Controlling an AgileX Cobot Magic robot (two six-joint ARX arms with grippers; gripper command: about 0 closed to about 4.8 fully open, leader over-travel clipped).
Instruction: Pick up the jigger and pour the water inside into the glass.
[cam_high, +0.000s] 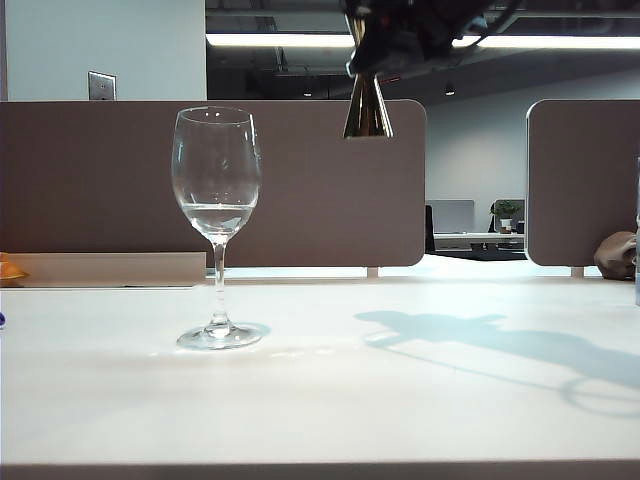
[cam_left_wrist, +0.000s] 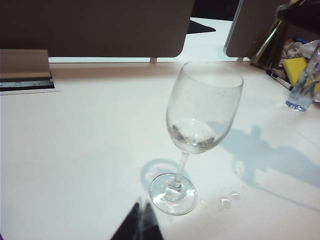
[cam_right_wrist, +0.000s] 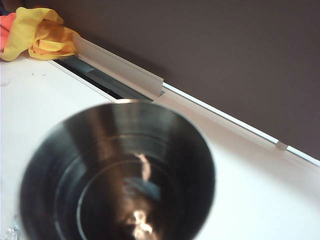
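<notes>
The right gripper (cam_high: 375, 45) is clamped on the jigger (cam_high: 367, 108), raised high, right of the wine glass (cam_high: 216, 200) (water (cam_high: 217, 217) in its bowl) on the white surface (cam_high: 400, 400). The left gripper (cam_left_wrist: 139, 225) hovers well above the table, fingertips seemingly together.

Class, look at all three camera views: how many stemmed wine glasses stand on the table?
1. The glass stands upright on the white table, left of the middle in the exterior view, with a little water in its bowl. Others could sit outside the views.
</notes>
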